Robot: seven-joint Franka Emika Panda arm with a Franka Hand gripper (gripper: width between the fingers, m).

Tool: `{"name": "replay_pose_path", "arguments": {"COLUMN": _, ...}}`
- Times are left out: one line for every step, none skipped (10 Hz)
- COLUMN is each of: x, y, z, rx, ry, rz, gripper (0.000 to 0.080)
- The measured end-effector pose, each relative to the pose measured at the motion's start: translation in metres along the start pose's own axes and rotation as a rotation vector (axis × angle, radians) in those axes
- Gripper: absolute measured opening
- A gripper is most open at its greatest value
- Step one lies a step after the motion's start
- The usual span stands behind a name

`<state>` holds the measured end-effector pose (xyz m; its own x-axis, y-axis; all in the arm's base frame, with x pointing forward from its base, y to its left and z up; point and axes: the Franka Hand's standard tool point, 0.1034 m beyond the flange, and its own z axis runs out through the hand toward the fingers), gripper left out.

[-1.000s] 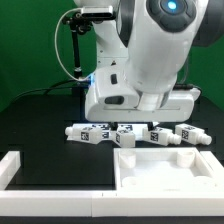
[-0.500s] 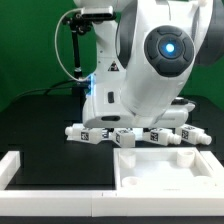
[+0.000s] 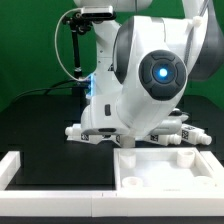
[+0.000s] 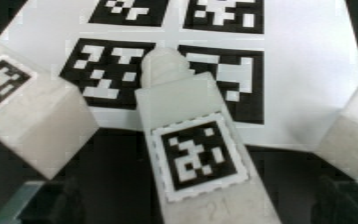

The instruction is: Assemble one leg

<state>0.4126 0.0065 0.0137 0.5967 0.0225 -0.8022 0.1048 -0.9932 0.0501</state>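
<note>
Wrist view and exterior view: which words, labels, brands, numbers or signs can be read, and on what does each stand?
No readable words, brands or numbers in either view.
Wrist view: black-and-white square tags, patterns rather than text, on the short chunky white plastic leg and on the thin flat white marker board.
Exterior view: the tags on the row of white legs are too small to make out.
</note>
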Motion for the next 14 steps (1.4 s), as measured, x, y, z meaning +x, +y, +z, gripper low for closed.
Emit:
{"name": "replay_pose_path", "arguments": {"x": 0.002, "y": -0.002, "z": 0.007, "rx": -0.004, "ry": -0.015, "rz": 0.017, "gripper": 0.0649}}
{"name": "replay_pose_path", "arguments": {"x": 0.004, "y": -0.006, "z": 0.009, "rx": -0.012, "ry": -0.022, "rz": 0.030, "gripper": 0.0649}}
{"name": "replay_pose_path", "arguments": {"x": 0.005, "y": -0.006, "z": 0.009, "rx": -0.012, "ry": -0.022, "rz": 0.026, "gripper": 0.0649}}
{"name": "replay_pose_path", "arguments": {"x": 0.005, "y": -0.006, "z": 0.010, "rx": -0.011, "ry": -0.022, "rz": 0.026, "gripper": 0.0554}}
{"name": "replay_pose_path", "arguments": {"x": 0.005, "y": -0.006, "z": 0.010, "rx": -0.011, "ry": -0.022, "rz": 0.027, "gripper": 0.0418}}
{"name": "replay_pose_path", "arguments": {"x": 0.005, "y": -0.006, "z": 0.010, "rx": -0.011, "ry": -0.022, "rz": 0.027, "gripper": 0.0418}}
{"name": "replay_pose_path", "arguments": {"x": 0.005, "y": -0.006, "z": 0.010, "rx": -0.011, "ry": -0.022, "rz": 0.027, "gripper": 0.0283}}
{"name": "replay_pose_path", "arguments": {"x": 0.002, "y": -0.004, "z": 0.006, "rx": -0.008, "ry": -0.031, "rz": 0.022, "gripper": 0.0283}}
{"name": "replay_pose_path", "arguments": {"x": -0.005, "y": 0.000, "z": -0.018, "rx": 0.000, "ry": -0.048, "rz": 0.018, "gripper": 0.0284}}
{"name": "replay_pose_path", "arguments": {"x": -0.008, "y": 0.002, "z": -0.049, "rx": 0.006, "ry": -0.032, "rz": 0.016, "gripper": 0.0284}}
{"name": "replay_pose_path", "arguments": {"x": -0.009, "y": 0.001, "z": -0.078, "rx": 0.024, "ry": 0.027, "rz": -0.005, "gripper": 0.0284}}
{"name": "replay_pose_path", "arguments": {"x": -0.018, "y": 0.003, "z": -0.101, "rx": 0.051, "ry": 0.069, "rz": -0.015, "gripper": 0.0284}}
{"name": "replay_pose_path", "arguments": {"x": -0.014, "y": 0.010, "z": -0.119, "rx": 0.066, "ry": 0.162, "rz": -0.052, "gripper": 0.0284}}
{"name": "replay_pose_path", "arguments": {"x": -0.007, "y": 0.015, "z": -0.121, "rx": 0.060, "ry": 0.273, "rz": -0.097, "gripper": 0.0284}}
